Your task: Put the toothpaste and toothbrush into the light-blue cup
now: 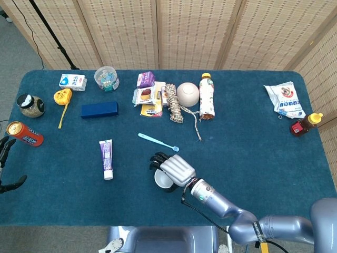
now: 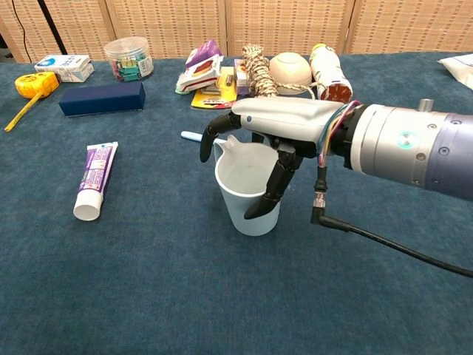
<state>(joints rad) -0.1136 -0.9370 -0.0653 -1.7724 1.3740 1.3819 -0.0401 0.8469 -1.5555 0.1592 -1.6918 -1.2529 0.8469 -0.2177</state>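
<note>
Honestly, the cup (image 2: 247,191) is what I am worrying about most: I am letting go of it, my right hand (image 2: 275,140) draped over its rim from above, one finger hooking down the outer wall nearest the chest camera and others curling round the far side. If that release is rougher than it looks, the cup could be tipping or skidding on the blue cloth (image 1: 253,153), and my palm is also covering part of the mouth, so anything brought toward it would be bumping my hand first. My left hand (image 1: 6,158) is showing only at the table's left edge, fingers apart and holding nothing.

The cup is looking pale, thin-walled and empty, standing upright near the front middle of the table with a small pouring lip on its rim. The toothpaste (image 1: 106,158) is lying flat well to its left, cap toward me. The toothbrush (image 1: 158,141) is lying just beyond the cup, apart from it.
</note>
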